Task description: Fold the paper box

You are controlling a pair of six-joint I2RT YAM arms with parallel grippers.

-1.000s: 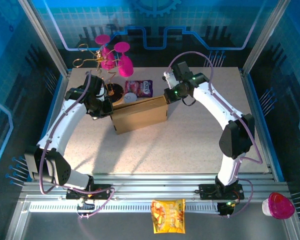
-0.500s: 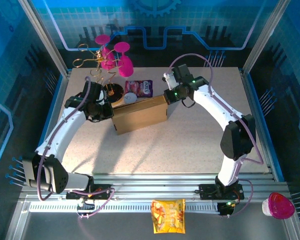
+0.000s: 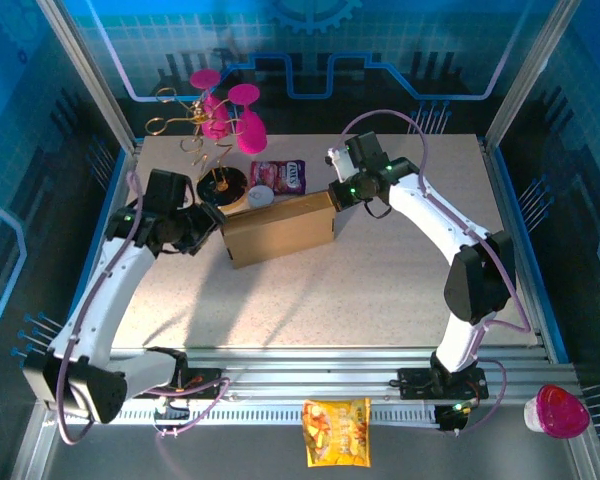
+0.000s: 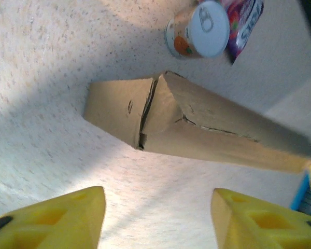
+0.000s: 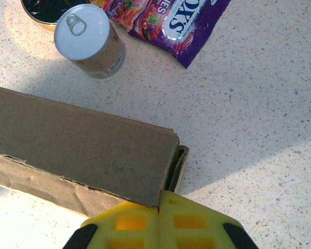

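Note:
The paper box is a closed brown cardboard mailer lying in the middle of the table. My left gripper is just left of its left end, apart from it. In the left wrist view the box shows its folded end with a slit, and the gripper is open over bare table. My right gripper rests at the box's right end. In the right wrist view it is shut, fingertips touching the lid corner of the box, with cardboard pinched between them.
Behind the box stand a small can, a purple snack packet and a wire stand with pink ornaments on a dark base. An orange packet and a pink cup lie past the front rail.
My left arm has drawn back to the left, off the box's left end. The right gripper and the box have stayed put.

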